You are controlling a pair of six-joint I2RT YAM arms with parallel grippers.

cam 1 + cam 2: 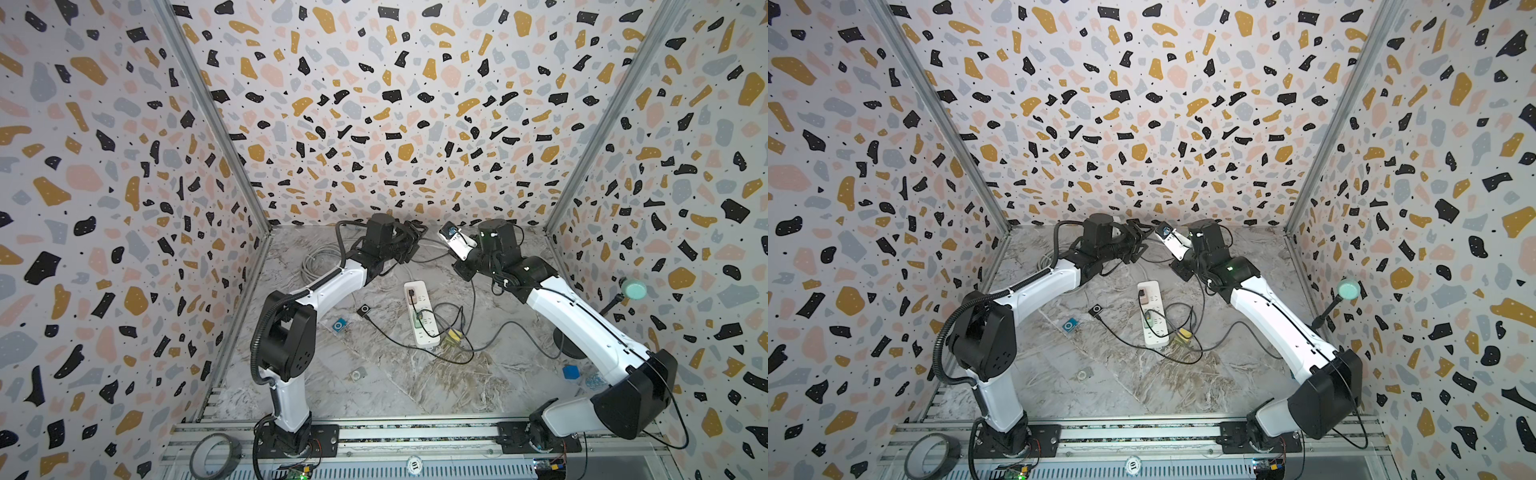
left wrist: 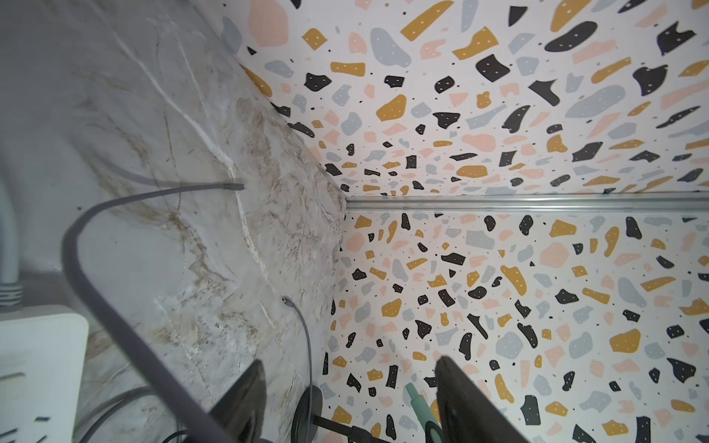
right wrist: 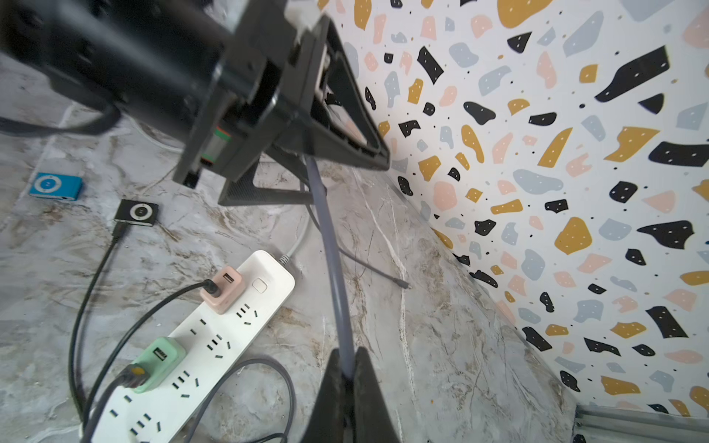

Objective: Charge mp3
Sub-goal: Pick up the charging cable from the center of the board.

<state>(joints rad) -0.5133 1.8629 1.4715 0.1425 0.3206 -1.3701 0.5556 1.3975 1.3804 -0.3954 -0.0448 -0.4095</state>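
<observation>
Now, R hand (image 3: 348, 360) is pressed together, pinching the grey cable (image 3: 332, 249). L hand (image 2: 351, 368) is spread, w/ that cable passing close by one finger. Blue mp3 (image 3: 55, 186) lies loose on the counter (image 3: 441, 345), just beside the black mp3 (image 3: 136, 211), which has a black lead (image 3: 82, 291) plugged in. Both sit near the power strip (image 3: 274, 282).
</observation>
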